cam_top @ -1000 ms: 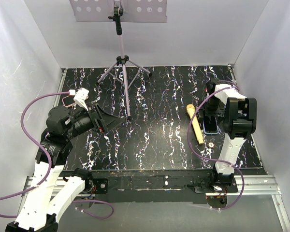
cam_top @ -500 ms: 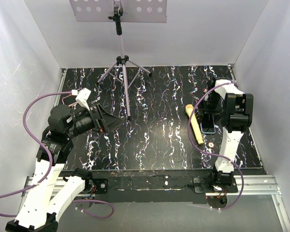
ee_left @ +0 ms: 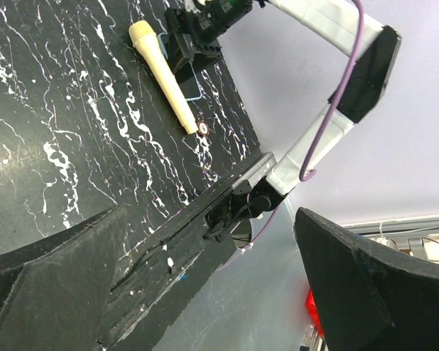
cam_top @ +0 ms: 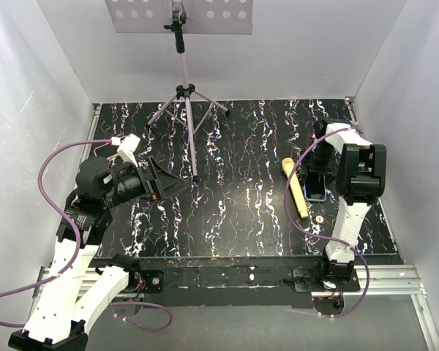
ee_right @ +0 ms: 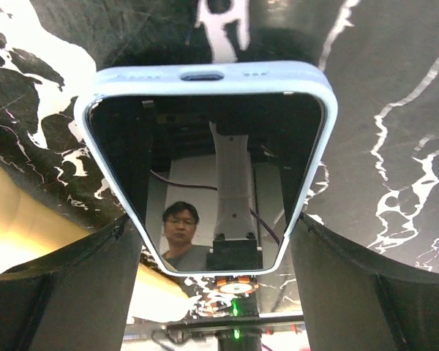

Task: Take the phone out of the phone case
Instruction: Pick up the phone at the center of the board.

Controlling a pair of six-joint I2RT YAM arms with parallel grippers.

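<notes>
The phone in its light-blue case (ee_right: 208,168) sits between my right gripper's (ee_right: 216,234) two fingers, which press on the case's long sides. Its glass mirrors the arm. The end with the port points up, toward the wrist camera. In the top view the right gripper (cam_top: 318,174) points down at the phone (cam_top: 318,194) at the table's right. The left wrist view shows the phone (ee_left: 195,79) under that gripper. My left gripper (cam_top: 170,183) is open, empty, held above the table's left side, its jaws wide apart in the left wrist view (ee_left: 227,292).
A yellow microphone-shaped stick (cam_top: 295,189) lies just left of the phone, also seen in the left wrist view (ee_left: 163,73). A small round piece (cam_top: 318,219) lies near the front right. A tripod stand (cam_top: 186,95) rises at the back middle. White walls close in the table.
My right wrist stayed over the phone. My left arm stayed at about the same height, still open.
</notes>
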